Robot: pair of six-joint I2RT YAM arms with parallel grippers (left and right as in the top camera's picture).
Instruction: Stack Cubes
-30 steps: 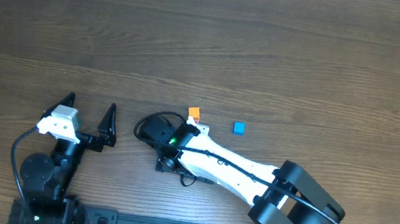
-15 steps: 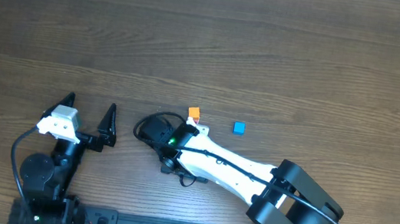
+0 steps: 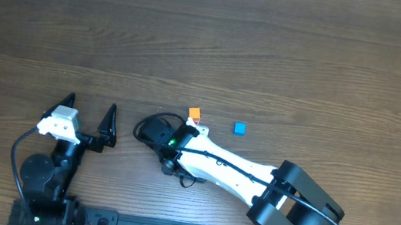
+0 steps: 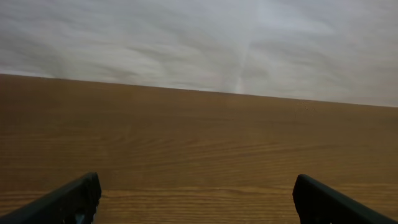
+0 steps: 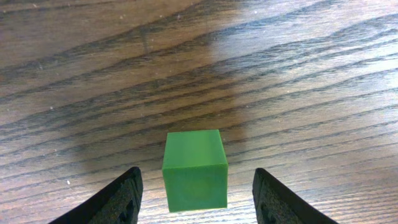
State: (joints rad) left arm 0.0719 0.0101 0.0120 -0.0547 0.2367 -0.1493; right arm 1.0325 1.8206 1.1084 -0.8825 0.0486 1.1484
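A green cube (image 5: 194, 169) rests on the wooden table, between the two fingers of my right gripper (image 5: 196, 173). That gripper is open and low over the table, with a gap on each side of the cube. From above, the right arm's wrist (image 3: 157, 132) covers that spot. An orange cube (image 3: 195, 114) lies just beyond the wrist, and a blue cube (image 3: 239, 128) sits a little to its right. My left gripper (image 3: 91, 107) stands open at the near left, away from the cubes, with bare table between its fingers (image 4: 74, 199).
The wooden table (image 3: 209, 44) stretches wide and bare beyond the cubes. The right arm's white link (image 3: 232, 167) lies diagonally across the near middle. A pale wall rises behind the far table edge (image 4: 199, 93).
The right arm's elbow has shifted very slightly to the left. The cubes and the left arm have not moved.
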